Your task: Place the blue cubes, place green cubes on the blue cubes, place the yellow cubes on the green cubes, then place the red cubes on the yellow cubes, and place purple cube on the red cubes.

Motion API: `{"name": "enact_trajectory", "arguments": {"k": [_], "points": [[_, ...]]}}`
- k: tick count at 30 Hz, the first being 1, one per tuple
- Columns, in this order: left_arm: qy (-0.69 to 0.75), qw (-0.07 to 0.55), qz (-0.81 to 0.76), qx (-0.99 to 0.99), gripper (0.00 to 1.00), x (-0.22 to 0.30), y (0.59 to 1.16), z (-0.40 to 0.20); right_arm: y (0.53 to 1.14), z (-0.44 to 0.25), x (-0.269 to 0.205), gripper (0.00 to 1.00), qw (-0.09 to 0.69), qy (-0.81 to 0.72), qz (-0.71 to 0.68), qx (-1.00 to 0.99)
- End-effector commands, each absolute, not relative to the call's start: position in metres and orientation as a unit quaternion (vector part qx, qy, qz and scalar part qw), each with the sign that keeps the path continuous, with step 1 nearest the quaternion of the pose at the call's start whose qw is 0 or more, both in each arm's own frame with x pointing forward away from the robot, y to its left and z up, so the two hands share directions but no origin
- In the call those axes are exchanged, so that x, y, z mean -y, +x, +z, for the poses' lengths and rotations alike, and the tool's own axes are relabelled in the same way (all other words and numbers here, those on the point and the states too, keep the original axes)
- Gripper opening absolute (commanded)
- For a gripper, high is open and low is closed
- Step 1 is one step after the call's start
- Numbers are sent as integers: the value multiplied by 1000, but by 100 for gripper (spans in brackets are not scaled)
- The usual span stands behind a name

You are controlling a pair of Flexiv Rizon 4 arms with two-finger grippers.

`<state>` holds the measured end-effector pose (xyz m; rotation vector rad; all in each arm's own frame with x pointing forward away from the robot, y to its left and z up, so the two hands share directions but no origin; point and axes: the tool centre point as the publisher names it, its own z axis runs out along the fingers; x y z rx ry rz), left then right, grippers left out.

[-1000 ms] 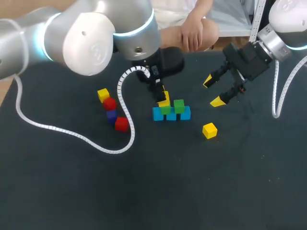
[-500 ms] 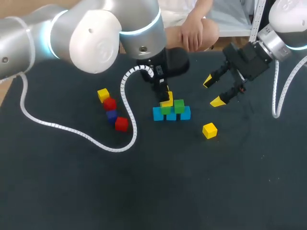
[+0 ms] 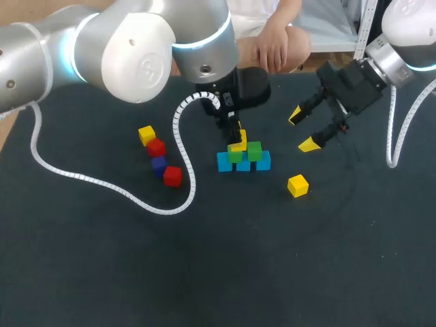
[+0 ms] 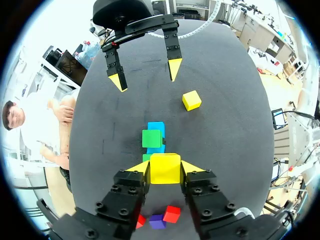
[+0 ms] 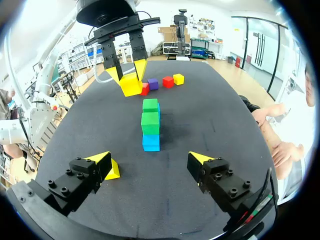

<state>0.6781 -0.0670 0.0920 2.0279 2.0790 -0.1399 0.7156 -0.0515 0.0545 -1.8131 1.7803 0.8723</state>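
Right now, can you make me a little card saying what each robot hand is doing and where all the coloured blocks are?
Built: row of three blue cubes with two green cubes on top
Left gripper: shut on a small yellow cube, above the green cubes
Right gripper: open, empty, beside the stack
Waiting alone: one loose yellow cube
Waiting in a cluster: another yellow cube, two red cubes, one purple cube

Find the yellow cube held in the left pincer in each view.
Head view: held yellow cube just above the green cubes, mid-table.
Left wrist view: cube between the fingers of the left pincer, green cubes just ahead.
Right wrist view: cube beyond the green cubes, in the left pincer.
Shared landmark: the green cubes on the blue cubes.
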Motion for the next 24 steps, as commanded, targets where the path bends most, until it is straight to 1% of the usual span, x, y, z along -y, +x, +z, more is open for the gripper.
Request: {"name": "enact_trajectory", "arguments": {"k": [1, 11, 13, 18, 24], "points": [[693, 114, -48, -710, 0, 68, 680, 93, 715, 55, 52, 100, 226, -657, 315, -646], [693, 114, -48, -710, 0, 68, 680, 93, 715, 55, 52, 100, 226, -657, 315, -646], [690, 111, -48, -714, 0, 68, 680, 92, 715, 55, 52, 100, 226, -657, 315, -646], [683, 82, -35, -725, 0, 72, 678, 93, 715, 55, 52, 100, 226, -657, 315, -646], [677, 86, -35, -730, 0, 71, 680, 93, 715, 55, 52, 100, 226, -657, 315, -646]]}}
